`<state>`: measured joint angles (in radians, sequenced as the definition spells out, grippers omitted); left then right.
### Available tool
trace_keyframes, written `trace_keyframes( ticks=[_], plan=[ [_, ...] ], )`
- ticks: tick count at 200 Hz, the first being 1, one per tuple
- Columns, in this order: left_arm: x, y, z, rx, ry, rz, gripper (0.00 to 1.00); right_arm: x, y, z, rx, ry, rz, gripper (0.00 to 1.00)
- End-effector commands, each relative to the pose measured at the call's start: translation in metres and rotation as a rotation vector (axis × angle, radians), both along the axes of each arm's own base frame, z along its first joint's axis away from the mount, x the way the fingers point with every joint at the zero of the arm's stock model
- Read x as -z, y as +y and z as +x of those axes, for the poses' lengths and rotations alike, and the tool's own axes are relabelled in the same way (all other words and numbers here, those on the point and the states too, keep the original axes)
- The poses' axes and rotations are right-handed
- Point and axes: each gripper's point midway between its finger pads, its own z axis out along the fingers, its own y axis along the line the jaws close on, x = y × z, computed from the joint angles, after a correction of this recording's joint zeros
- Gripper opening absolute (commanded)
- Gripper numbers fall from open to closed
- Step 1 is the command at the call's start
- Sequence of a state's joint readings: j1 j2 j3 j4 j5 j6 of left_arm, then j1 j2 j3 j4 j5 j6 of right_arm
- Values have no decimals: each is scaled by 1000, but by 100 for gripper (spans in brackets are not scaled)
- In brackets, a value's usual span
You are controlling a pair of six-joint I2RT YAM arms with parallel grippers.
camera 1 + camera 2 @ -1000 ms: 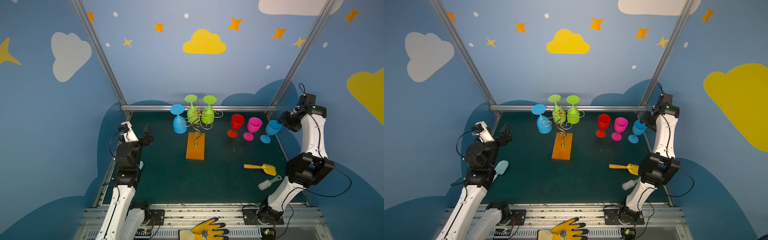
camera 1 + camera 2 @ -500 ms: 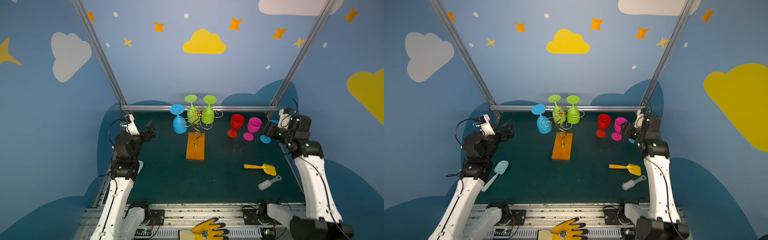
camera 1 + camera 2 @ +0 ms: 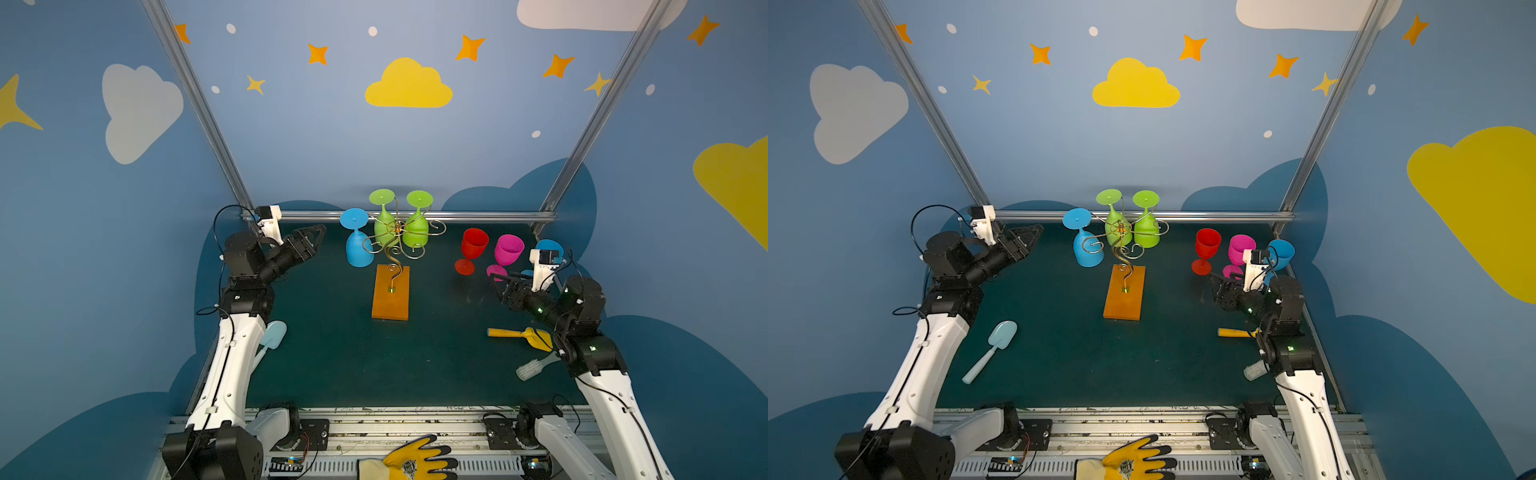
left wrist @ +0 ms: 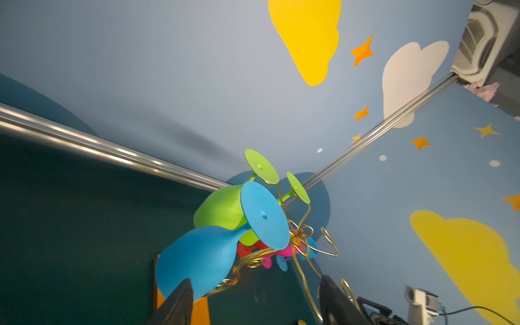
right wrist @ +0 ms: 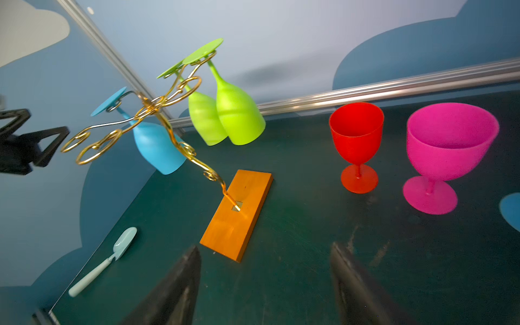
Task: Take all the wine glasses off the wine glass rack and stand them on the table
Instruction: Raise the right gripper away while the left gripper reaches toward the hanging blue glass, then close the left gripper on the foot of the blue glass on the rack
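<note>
Mid-frame, the blue plastic wine glass (image 3: 358,251) and two lime-green plastic wine glasses (image 3: 415,235) were yet to be lifted off the thin gold wire wine glass rack (image 3: 390,299), the left end effector (image 3: 318,239) and right end effector (image 3: 498,286) being held apart, empty.

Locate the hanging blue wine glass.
In both top views the blue wine glass hangs upside down on the left side of the rack, beside the green glasses.

Had white arm shells (image 3: 232,361), black joint housings (image 3: 243,259), black truss-framed left gripper (image 3: 318,237), white wrist cameras (image 3: 269,216), looped black cables (image 3: 215,232), green LEDs (image 3: 540,310).
</note>
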<state>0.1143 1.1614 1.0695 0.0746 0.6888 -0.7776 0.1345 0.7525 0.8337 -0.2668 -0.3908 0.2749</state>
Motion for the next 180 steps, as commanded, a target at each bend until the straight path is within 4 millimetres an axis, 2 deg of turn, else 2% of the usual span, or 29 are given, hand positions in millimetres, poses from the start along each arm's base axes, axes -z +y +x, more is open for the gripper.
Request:
trace_keyframes(
  ticks=[1, 50, 105, 180],
  plan=[
    [-18, -15, -6, 125, -4, -66, 67, -21, 14, -7, -73, -101, -7, 72],
    [-16, -30, 14, 226, 36, -95, 61, -22, 29, -12, -123, -110, -10, 72],
    [-4, -47, 37, 283, 76, -119, 54, -34, 49, -25, -209, -143, -2, 73],
    [-1, -61, 50, 312, 89, -121, 48, -39, 60, -28, -232, -152, -21, 75]
  ],
)
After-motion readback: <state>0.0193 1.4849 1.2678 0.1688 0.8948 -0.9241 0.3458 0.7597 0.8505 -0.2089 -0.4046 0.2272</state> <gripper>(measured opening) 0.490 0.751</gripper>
